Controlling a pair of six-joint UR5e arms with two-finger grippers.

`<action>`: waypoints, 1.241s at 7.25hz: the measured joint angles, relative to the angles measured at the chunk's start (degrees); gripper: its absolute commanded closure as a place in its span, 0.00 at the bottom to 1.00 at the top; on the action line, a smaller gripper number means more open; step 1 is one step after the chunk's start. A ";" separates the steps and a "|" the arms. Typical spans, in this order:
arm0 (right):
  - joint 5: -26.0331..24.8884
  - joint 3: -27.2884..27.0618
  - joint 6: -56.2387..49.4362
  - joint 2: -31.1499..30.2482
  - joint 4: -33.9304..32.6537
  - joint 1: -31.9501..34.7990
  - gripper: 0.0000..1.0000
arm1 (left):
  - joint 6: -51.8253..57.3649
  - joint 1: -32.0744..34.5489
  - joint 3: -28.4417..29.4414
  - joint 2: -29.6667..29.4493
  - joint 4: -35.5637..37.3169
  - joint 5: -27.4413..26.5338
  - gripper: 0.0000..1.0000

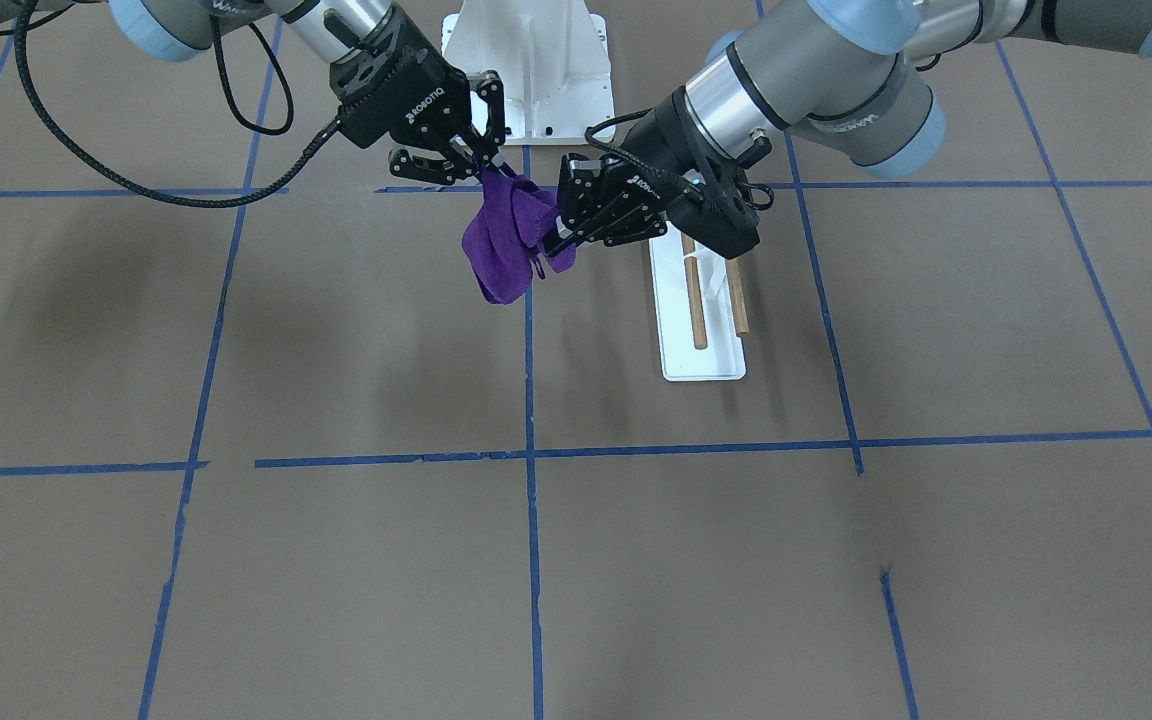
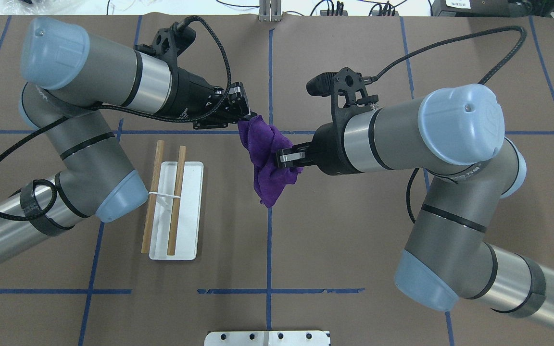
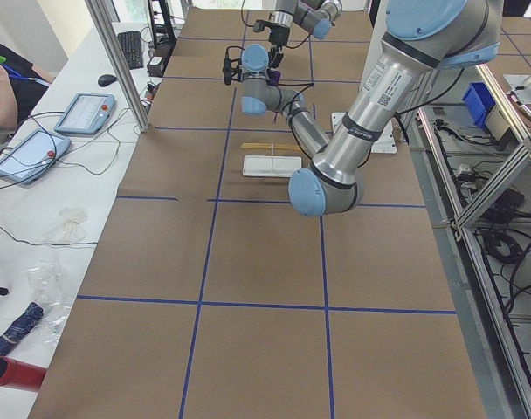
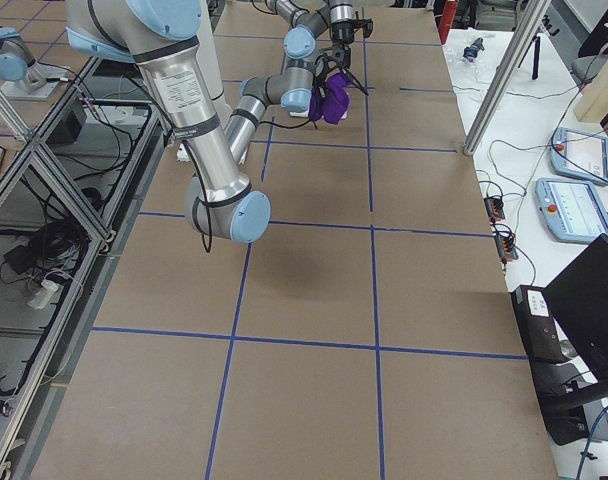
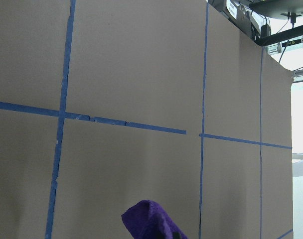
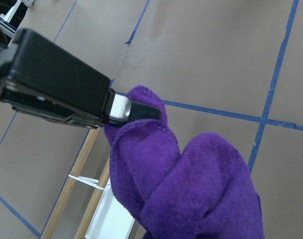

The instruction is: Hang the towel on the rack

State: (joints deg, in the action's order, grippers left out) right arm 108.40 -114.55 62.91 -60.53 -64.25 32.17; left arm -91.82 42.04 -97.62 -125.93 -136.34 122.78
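A purple towel (image 1: 506,250) hangs bunched in the air between my two grippers, above the table's middle. My left gripper (image 2: 247,117) is shut on its far upper edge; it also shows in the front view (image 1: 551,240). My right gripper (image 2: 286,157) is opening on the towel's middle fold, seen in the front view (image 1: 484,165) too. The right wrist view shows the towel (image 6: 191,189) close up with a left fingertip (image 6: 139,110) on it. The rack (image 2: 176,211), two wooden rods over a white base, stands on the table under my left arm, apart from the towel.
A large white pedestal (image 1: 531,70) with bolt holes sits at the robot's edge of the table. Blue tape lines (image 5: 126,124) cross the brown table. Black cables loop from both wrists. Tablets and clutter lie on side benches (image 3: 78,113).
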 measured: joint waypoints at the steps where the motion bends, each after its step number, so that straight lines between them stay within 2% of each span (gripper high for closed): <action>1: 0.02 -0.23 0.01 0.01 0.00 0.00 0.00 | -0.04 0.01 -0.18 0.03 0.03 0.00 1.00; 5: 0.53 -1.99 -0.04 -0.63 -2.16 1.36 0.00 | -0.28 0.34 -0.28 -0.01 0.00 0.00 1.00; 8: 0.69 -8.35 -0.11 -0.83 -19.30 4.84 0.00 | -1.42 1.60 -3.61 0.45 0.53 -0.75 1.00; 9: 0.66 -9.37 -0.61 -0.87 -25.18 6.82 0.00 | -2.62 1.89 -6.95 1.58 0.74 -3.78 1.00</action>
State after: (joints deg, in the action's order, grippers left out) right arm 109.06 -123.92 62.30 -61.40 -89.43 38.99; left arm -94.43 43.93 -104.57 -124.35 -135.60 119.00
